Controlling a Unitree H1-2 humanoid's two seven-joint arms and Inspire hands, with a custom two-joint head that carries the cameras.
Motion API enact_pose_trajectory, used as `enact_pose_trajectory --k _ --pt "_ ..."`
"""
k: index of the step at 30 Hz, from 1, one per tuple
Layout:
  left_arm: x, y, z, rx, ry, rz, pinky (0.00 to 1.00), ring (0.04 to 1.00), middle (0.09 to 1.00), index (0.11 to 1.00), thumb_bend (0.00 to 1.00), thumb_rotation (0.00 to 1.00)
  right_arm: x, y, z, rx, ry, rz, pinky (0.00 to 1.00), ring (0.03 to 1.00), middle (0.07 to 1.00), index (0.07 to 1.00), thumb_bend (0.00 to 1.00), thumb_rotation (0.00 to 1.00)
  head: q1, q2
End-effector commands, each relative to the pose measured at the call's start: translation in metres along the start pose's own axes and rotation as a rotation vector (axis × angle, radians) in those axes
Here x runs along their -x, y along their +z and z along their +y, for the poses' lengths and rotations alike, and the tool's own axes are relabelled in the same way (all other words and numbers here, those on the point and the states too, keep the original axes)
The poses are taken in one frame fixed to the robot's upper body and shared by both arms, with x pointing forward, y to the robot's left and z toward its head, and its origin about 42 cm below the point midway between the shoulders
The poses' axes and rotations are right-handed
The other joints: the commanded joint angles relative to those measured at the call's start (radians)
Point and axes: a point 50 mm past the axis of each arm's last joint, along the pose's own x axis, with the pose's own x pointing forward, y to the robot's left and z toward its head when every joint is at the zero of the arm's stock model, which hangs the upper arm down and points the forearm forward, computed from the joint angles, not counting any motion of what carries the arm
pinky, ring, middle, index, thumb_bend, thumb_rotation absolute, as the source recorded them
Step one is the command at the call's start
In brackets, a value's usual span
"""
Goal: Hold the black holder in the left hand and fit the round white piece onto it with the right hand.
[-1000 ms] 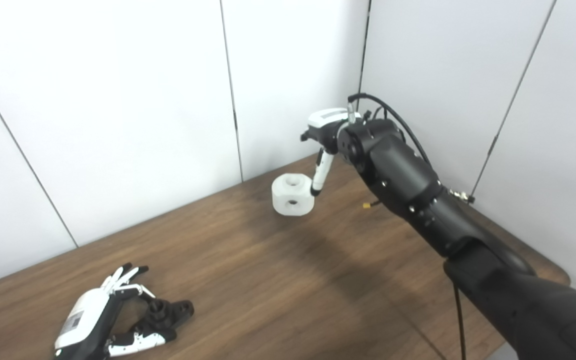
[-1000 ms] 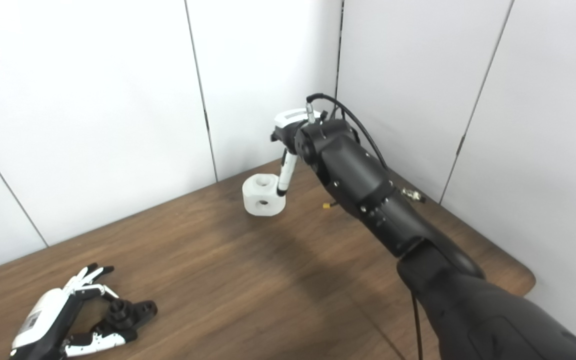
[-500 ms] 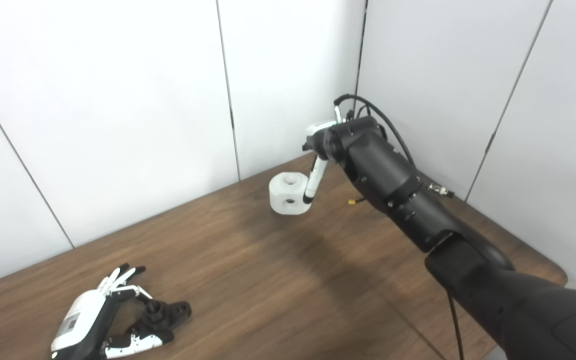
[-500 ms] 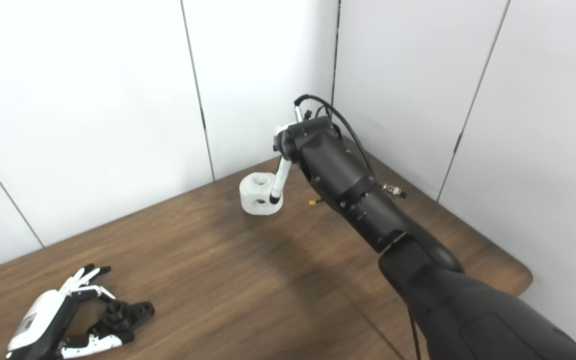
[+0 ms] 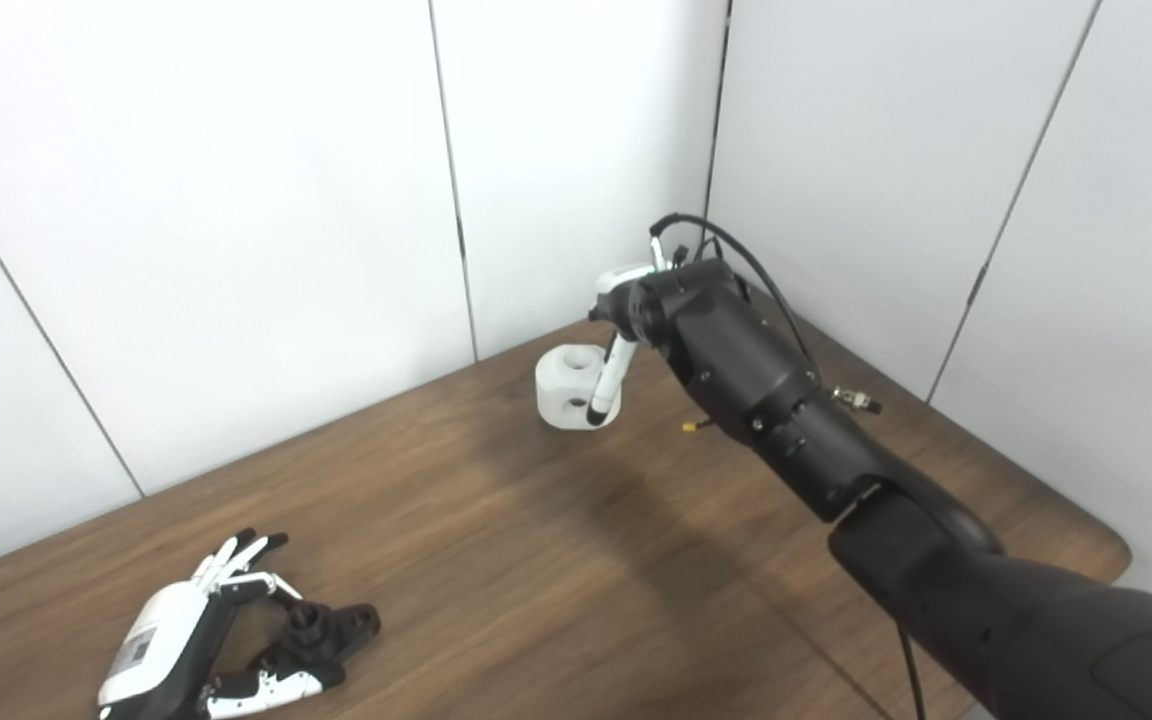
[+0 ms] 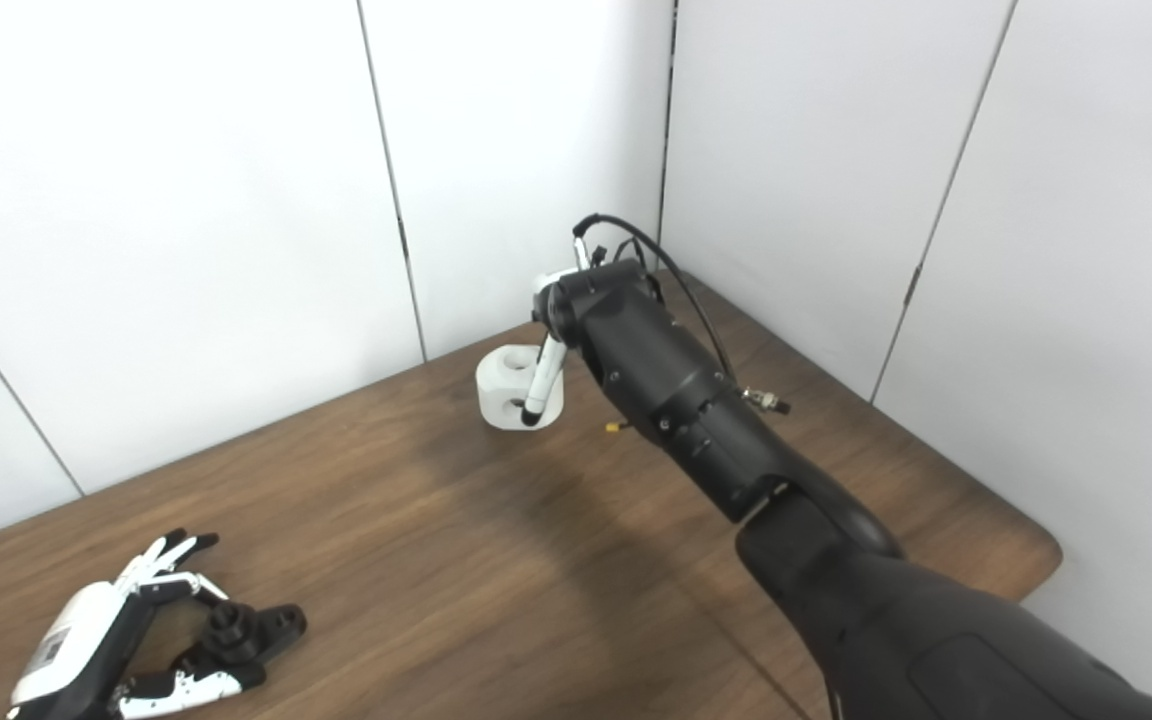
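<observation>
Now, going from the left: the left hand lies low on the table, its fingers curled around the black holder, which sits between the fingertips and the thumb; it seems to be gripped, though it also rests on the wood. Far from this hand, toward the back corner, the round white piece stands on the table. The right hand is directly over it, with one finger reaching down its near side. Whether the other fingers are closing behind it I cannot tell, because the wrist hides them. To do this step well, I think the right hand should get fingers on both sides before lifting, and keep the top hole free for fitting.
</observation>
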Motion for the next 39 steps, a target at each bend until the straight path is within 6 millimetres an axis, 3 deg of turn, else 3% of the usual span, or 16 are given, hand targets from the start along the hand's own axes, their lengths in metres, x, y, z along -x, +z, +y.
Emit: enact_pose_trajectory --k 1,8,24,34,36,37,39 --pt "0.063 -0.033 -0.068 0.007 -0.218 0.204 1.0 1.0 0.926 0.483 0.52 0.06 0.002 0.001 -0.019 -0.023 -0.118 -0.031 0.83 0.976 1.0 0.94 1.0 0.41 0.005 0.003" --pt "0.065 -0.03 -0.07 0.014 -0.212 0.2 1.0 1.0 0.927 0.483 0.52 0.06 -0.007 0.005 -0.01 -0.028 -0.166 -0.064 0.91 1.0 1.0 0.944 1.0 0.42 0.015 0.007" --pt "0.066 -0.028 -0.068 0.007 -0.204 0.195 1.0 1.0 0.924 0.483 0.52 0.05 -0.007 0.002 -0.008 -0.002 -0.188 -0.068 0.82 0.942 0.977 0.896 1.0 0.41 0.025 0.019" --pt "0.068 -0.027 -0.066 0.02 -0.202 0.198 1.0 1.0 0.922 0.483 0.52 0.06 -0.008 0.005 -0.001 0.015 -0.387 -0.052 0.74 0.856 0.866 0.683 0.93 0.31 0.028 0.03" --pt "0.069 -0.027 -0.066 0.022 -0.201 0.198 1.0 1.0 0.921 0.483 0.52 0.06 -0.008 0.005 0.001 0.003 -0.459 -0.051 0.71 0.817 0.822 0.624 0.89 0.27 0.028 0.03" --pt "0.069 -0.027 -0.065 0.02 -0.2 0.196 1.0 1.0 0.921 0.483 0.52 0.06 -0.007 0.006 0.002 -0.007 -0.497 -0.053 0.7 0.783 0.778 0.543 0.67 0.2 0.036 0.036" --pt "0.069 -0.028 -0.065 0.018 -0.194 0.194 1.0 1.0 0.92 0.483 0.52 0.06 -0.007 0.006 0.006 -0.011 -0.569 -0.053 0.66 0.732 0.718 0.498 0.56 0.16 0.036 0.036"
